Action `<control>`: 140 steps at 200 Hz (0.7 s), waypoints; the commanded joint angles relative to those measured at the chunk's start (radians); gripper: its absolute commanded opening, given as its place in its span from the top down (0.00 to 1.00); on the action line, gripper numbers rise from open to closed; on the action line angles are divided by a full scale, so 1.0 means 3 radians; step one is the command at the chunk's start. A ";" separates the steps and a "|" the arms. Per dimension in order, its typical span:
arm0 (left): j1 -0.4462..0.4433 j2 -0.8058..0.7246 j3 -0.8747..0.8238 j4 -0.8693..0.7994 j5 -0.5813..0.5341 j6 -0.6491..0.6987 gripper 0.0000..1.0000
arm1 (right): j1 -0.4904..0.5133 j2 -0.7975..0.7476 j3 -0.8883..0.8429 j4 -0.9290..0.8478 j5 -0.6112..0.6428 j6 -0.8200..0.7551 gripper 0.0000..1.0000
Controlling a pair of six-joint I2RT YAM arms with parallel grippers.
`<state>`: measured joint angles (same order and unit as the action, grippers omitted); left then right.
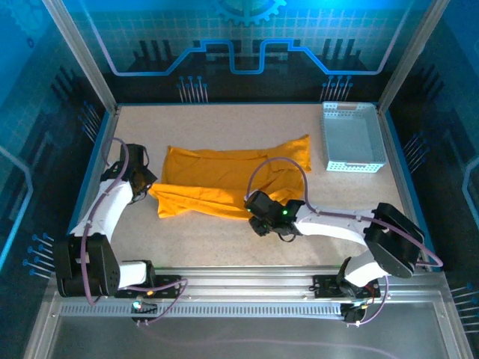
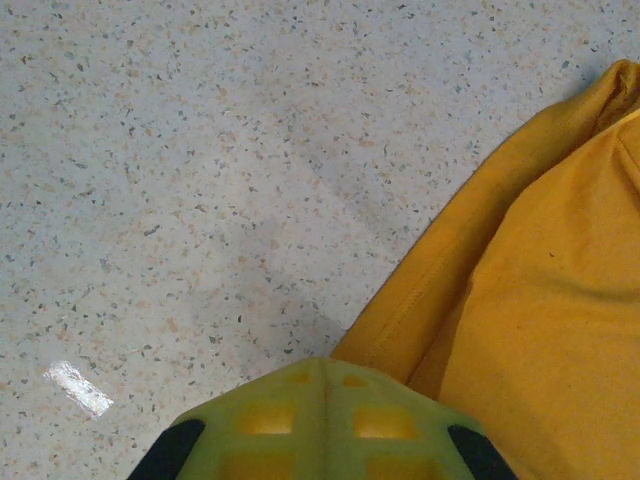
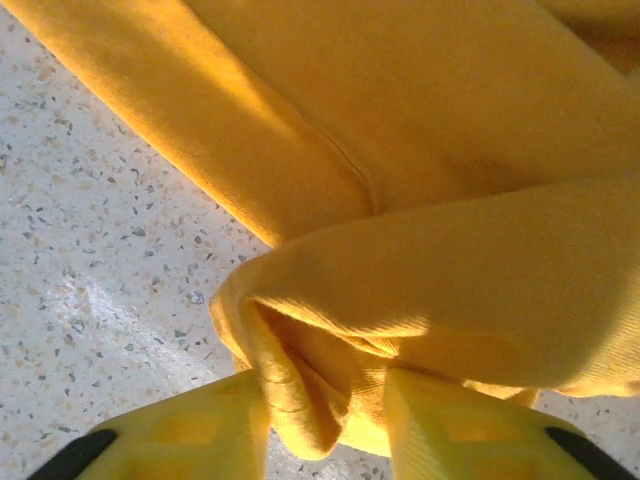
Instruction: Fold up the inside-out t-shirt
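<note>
Two hands meet an orange-yellow t-shirt (image 1: 224, 178) that lies crumpled across the middle of the speckled surface (image 1: 209, 127). The left hand (image 2: 320, 368) is closed, its tip gripping the shirt's left end, held up off the surface. The right hand (image 3: 325, 390) pinches a bunched fold at the near edge.
</note>
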<state>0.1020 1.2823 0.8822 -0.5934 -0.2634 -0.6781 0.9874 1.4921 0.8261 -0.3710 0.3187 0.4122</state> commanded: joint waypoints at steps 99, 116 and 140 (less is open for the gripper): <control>0.0077 -0.0090 0.0200 -0.0101 0.0076 0.0035 1.00 | -0.0026 -0.0832 0.0373 -0.0784 0.0676 -0.0082 1.00; 0.0119 -0.0230 0.0310 -0.0115 0.0090 0.0036 1.00 | -0.0153 -0.1131 0.0623 -0.1258 0.0842 -0.0124 1.00; 0.0209 -0.0414 0.0625 -0.0226 0.0121 0.0051 1.00 | -0.0452 -0.1430 0.1176 -0.1870 0.1077 -0.0214 1.00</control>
<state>0.1307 1.2392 0.9569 -0.6254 -0.2424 -0.6777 0.9279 1.1477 1.0286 -0.6876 0.5117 0.3790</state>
